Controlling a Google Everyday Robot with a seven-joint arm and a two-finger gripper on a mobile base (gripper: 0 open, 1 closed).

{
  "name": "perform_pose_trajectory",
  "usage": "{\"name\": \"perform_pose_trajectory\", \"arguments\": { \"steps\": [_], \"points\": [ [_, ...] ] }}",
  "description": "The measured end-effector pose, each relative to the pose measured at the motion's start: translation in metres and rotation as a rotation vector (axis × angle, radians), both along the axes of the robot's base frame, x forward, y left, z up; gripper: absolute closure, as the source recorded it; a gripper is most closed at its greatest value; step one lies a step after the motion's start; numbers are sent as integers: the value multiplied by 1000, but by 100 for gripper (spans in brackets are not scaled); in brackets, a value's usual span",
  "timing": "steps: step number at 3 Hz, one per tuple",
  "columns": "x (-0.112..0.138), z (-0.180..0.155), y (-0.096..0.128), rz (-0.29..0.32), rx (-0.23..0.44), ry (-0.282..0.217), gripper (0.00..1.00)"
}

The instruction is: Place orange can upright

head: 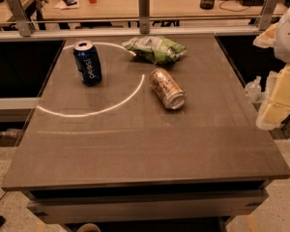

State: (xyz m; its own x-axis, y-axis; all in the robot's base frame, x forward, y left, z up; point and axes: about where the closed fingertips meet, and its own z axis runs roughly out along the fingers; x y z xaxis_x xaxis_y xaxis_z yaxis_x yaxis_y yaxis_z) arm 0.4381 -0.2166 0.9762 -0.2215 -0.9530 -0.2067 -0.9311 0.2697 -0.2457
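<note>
The orange can (pixel 167 88) lies on its side near the middle of the brown table (pixel 135 144), its silver end facing the front right. It is copper-orange with pale label patches. My gripper (pixel 273 108) hangs at the end of the cream-coloured arm at the right edge of the view, beyond the table's right side. It is well to the right of the can and holds nothing that I can see.
A blue Pepsi can (pixel 87 63) stands upright at the back left. A crumpled green chip bag (pixel 154 49) lies at the back, just behind the orange can. A railing with metal posts (pixel 144 6) runs behind the table.
</note>
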Motion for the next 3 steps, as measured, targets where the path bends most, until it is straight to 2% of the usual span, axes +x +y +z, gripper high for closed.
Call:
{"name": "perform_pose_trajectory", "arguments": {
  "steps": [2,3],
  "points": [
    [3,2,2,-19,17,0,0],
    [17,3,20,-76,80,6,0]
  ]
}}
